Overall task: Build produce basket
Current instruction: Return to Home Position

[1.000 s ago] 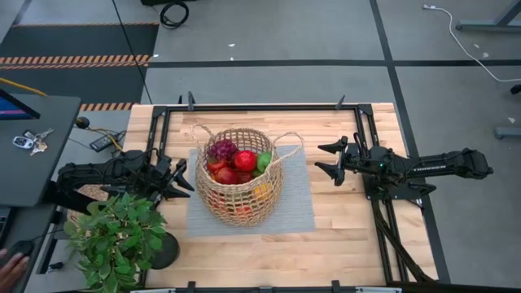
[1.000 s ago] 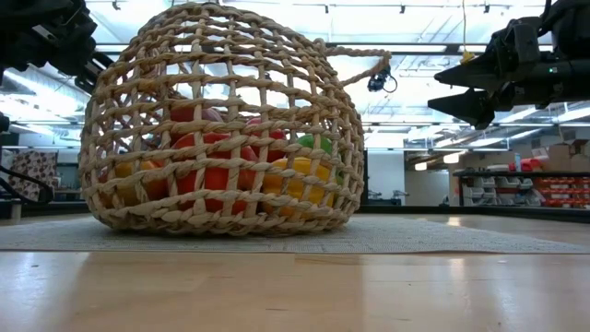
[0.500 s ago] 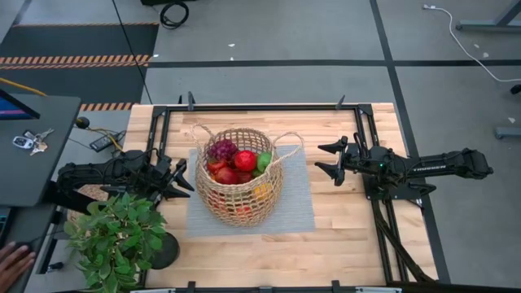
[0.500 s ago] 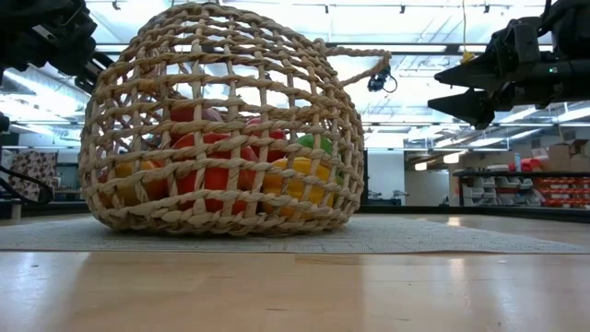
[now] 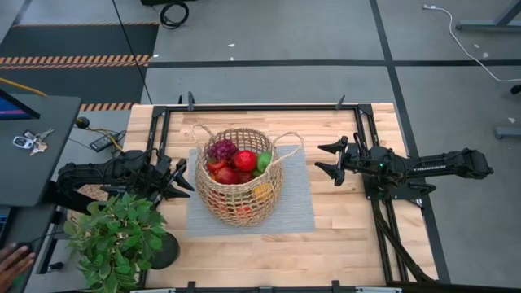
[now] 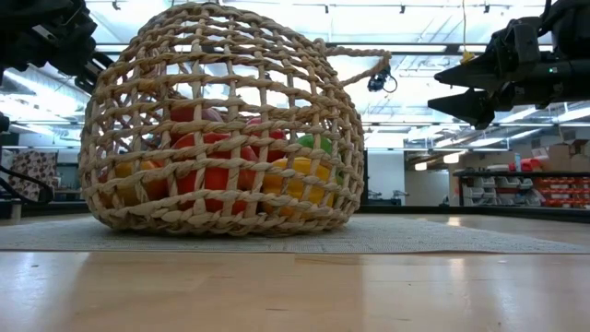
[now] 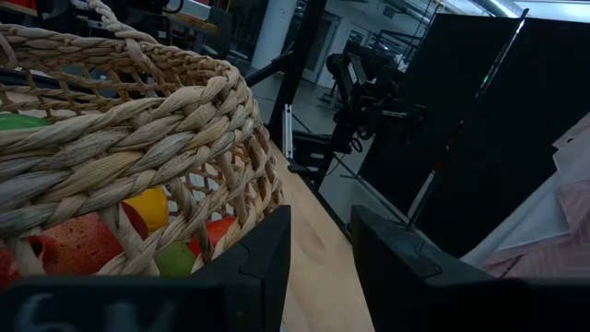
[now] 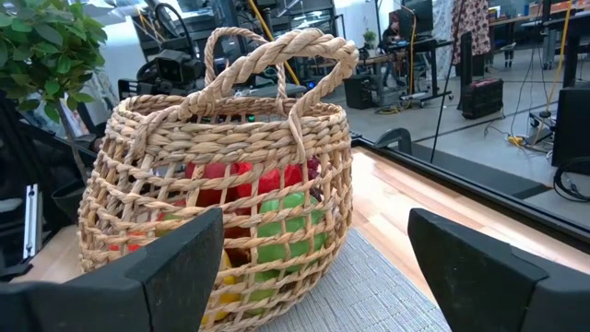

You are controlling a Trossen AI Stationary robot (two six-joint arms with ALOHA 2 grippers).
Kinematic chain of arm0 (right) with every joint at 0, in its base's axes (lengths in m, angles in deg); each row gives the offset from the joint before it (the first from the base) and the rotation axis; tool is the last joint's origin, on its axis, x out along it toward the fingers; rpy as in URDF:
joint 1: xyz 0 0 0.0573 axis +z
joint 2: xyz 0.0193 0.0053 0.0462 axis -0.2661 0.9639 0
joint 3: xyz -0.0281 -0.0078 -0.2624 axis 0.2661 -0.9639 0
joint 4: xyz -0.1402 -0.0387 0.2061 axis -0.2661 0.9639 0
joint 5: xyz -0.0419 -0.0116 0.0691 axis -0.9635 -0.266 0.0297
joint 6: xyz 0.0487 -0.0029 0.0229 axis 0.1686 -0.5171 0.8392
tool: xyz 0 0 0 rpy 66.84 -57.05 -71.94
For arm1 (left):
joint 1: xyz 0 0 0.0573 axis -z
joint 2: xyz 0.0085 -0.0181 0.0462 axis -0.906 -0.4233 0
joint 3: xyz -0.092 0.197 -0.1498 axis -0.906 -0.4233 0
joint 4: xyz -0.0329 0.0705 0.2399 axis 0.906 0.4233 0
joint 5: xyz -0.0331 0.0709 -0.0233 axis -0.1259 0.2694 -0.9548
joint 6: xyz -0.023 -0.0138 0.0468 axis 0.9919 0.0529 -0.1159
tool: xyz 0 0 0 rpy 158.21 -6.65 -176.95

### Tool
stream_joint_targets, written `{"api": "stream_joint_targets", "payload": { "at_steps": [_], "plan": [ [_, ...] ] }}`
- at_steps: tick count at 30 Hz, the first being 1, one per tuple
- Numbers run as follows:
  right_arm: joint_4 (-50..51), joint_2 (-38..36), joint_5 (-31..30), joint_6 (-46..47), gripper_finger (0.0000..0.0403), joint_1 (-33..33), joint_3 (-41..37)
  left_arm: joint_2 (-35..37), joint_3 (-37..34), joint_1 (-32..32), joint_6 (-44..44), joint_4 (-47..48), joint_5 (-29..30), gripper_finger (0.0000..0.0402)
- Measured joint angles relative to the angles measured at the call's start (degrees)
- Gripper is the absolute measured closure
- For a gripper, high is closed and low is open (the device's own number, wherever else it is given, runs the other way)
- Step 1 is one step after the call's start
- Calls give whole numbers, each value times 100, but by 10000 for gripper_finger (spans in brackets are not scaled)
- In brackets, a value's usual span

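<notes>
Now the right gripper (image 5: pixel 319 159) hangs wide open and empty at 3 o'clock of the basket (image 5: pixel 241 207), with the left gripper (image 5: pixel 189 181), narrowly parted and empty, at its 9 o'clock, the basket holding the produce (image 5: pixel 244 160) on a grey mat (image 5: pixel 298 203).

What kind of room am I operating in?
Likely a robotics lab or workshop: hazard-striped tape on a concrete floor, and stocked storage shelves beyond the wooden table.

Grey floor (image 5: pixel 269 81), orange-striped hazard tape (image 5: pixel 73 59)
</notes>
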Motion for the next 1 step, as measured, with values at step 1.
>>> {"api": "stream_joint_targets", "payload": {
  "at_steps": [1],
  "plan": [
    [0, 0, 0, 0, 55, -2, 0, -2, 0, 1, 2, 0, -2, 280]
  ]
}}
